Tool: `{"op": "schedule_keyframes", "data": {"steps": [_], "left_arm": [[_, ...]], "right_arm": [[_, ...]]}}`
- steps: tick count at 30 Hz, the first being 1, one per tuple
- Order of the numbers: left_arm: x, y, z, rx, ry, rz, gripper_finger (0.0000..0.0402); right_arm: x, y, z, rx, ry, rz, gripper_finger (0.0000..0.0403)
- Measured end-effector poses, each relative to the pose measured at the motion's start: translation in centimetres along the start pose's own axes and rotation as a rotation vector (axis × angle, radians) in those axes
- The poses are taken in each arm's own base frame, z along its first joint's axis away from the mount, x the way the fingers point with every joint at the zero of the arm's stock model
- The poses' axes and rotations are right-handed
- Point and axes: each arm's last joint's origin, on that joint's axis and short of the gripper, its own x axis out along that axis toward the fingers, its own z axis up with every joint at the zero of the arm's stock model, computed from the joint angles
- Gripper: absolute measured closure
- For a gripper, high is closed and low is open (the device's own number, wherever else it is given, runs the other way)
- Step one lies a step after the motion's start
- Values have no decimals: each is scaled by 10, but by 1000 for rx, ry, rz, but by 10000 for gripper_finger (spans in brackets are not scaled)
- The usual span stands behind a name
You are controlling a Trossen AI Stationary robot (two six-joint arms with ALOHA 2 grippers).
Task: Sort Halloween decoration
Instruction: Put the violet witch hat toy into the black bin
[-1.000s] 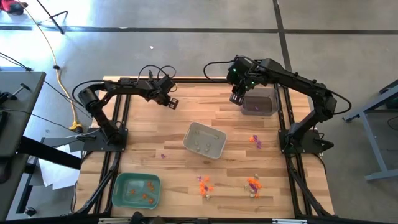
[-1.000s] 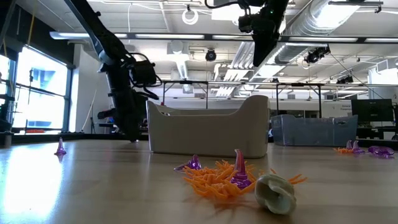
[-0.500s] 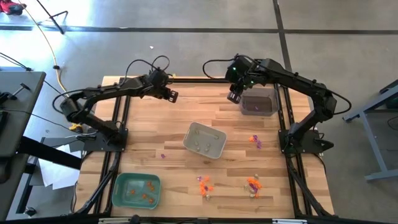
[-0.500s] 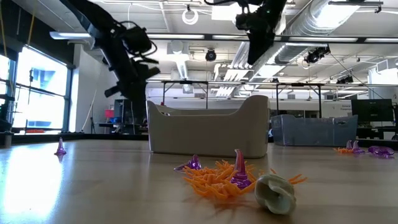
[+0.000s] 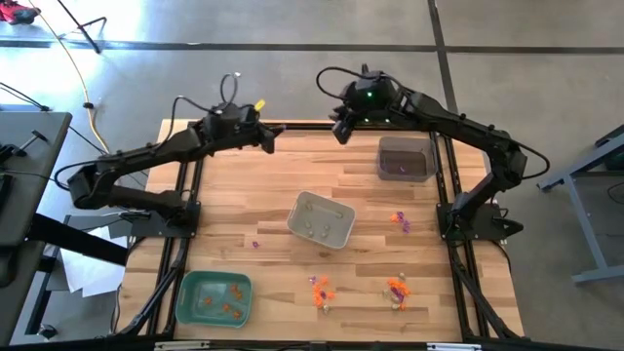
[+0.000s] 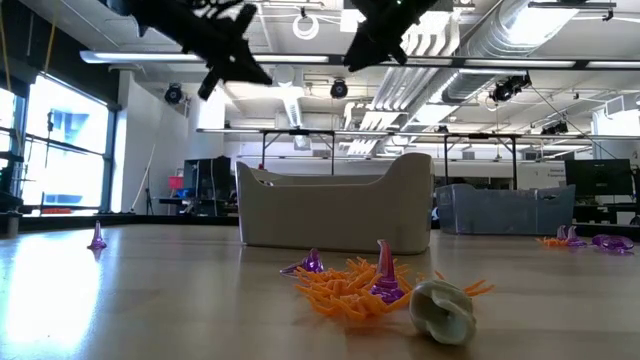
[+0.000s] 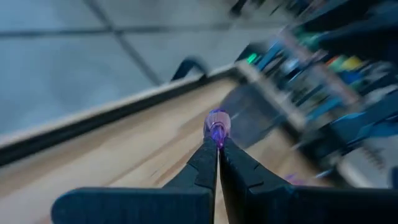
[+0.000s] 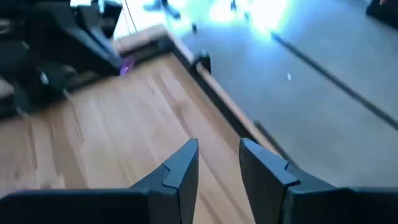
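Your left arm stretches long and high toward the table's far edge, its left gripper (image 5: 268, 142) raised above the wood, fingers pinched tight on a tiny purple plastic trinket (image 7: 216, 126). Facing it, your right arm folds high over the far edge, right gripper (image 5: 337, 130) spread apart and empty, to the left of the dark grey rectangular tray (image 5: 406, 159).

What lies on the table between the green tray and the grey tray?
Only one purple trinket lies between the green tray and the grey tray; otherwise bare wood, per the high view.
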Motion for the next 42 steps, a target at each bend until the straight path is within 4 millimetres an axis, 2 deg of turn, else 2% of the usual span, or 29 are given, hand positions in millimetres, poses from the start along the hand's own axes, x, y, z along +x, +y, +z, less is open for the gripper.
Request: {"op": "schedule_keyframes", "data": {"steps": [5, 11, 18, 31, 42], "left_arm": [[-16, -20, 10, -4, -119, -122, 401], [-24, -40, 17, 2, -240, -258, 401], [-29, -50, 25, 0, -342, -333, 402], [-27, -74, 42, 142, -346, -316, 402], [-25, -75, 44, 159, -346, -292, 402]], "right_arm": [[-2, 11, 17, -2, -178, 67, 291], [-7, 32, 31, 10, -345, 146, 291], [-16, 50, 42, 5, -495, 208, 291], [-2, 60, 41, 42, -500, 260, 291], [-3, 61, 42, 34, -511, 261, 289]]}}
